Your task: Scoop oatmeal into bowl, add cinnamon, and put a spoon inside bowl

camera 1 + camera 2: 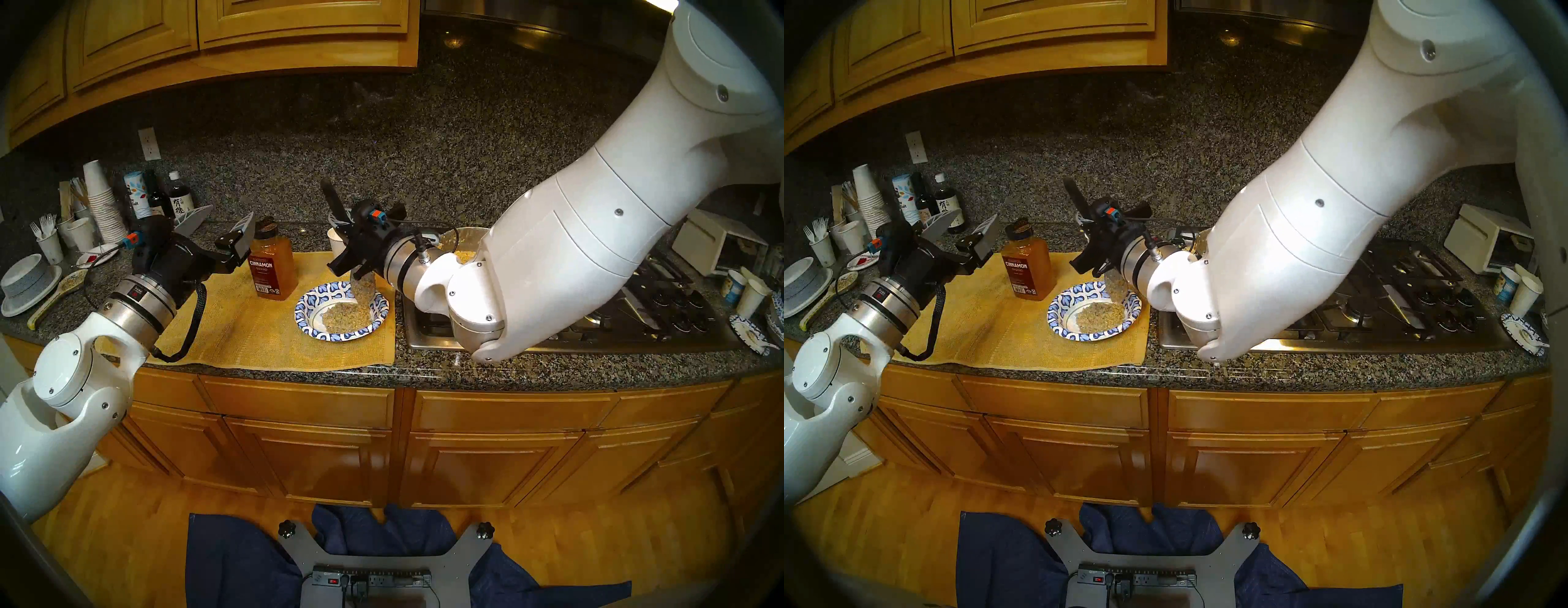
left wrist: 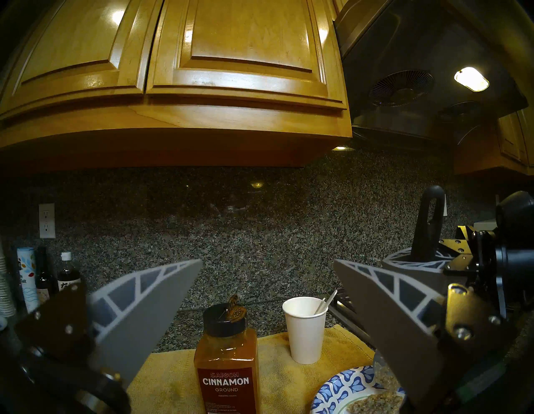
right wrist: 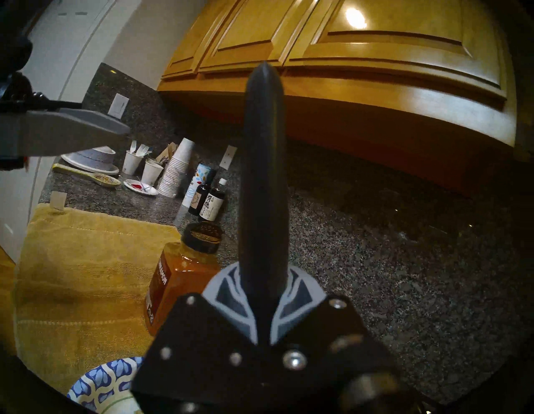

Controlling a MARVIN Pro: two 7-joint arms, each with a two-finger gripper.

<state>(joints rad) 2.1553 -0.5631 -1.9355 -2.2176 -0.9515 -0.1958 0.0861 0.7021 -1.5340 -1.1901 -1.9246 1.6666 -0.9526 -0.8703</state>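
- Nearest the head camera, the right arm (image 1: 615,220) fills the frame's right side, reaching across the stove (image 1: 594,314) toward the middle of the tabletop (image 1: 424,373).
- Left arm (image 1: 76,373) sits at the frame's left, its left end effector (image 1: 220,231) with fingers spread wide and holding nothing, poised just beside the cinnamon, not touching it.
- Yellow cloth (image 1: 237,322) covers the tabletop's middle; the bowl and cinnamon stand on it.
- Right end effector (image 1: 344,229) is clamped tight on the dark handle of a serving spoon (image 1: 362,288), handle up, scoop tipped down over the bowl.
- Bowl (image 1: 307,299), blue-and-white rimmed, sits between cinnamon and stove; a mound of oatmeal (image 1: 339,320) already lies in its centre, with more clinging to the tipped scoop just above.
- Cinnamon (image 1: 271,265) stands upright just left of the bowl, flip lid open, shaker holes showing in the right wrist view.
- Paper cup (image 2: 305,329) behind the bowl holds the spoon (image 2: 326,302), thin and white, leaning against its rim.
- Progress, judged: scooping is nearly finished, the serving going in now. Cinnamon not yet picked up or sprinkled; spoon not yet in the bowl. Two of three steps remain.
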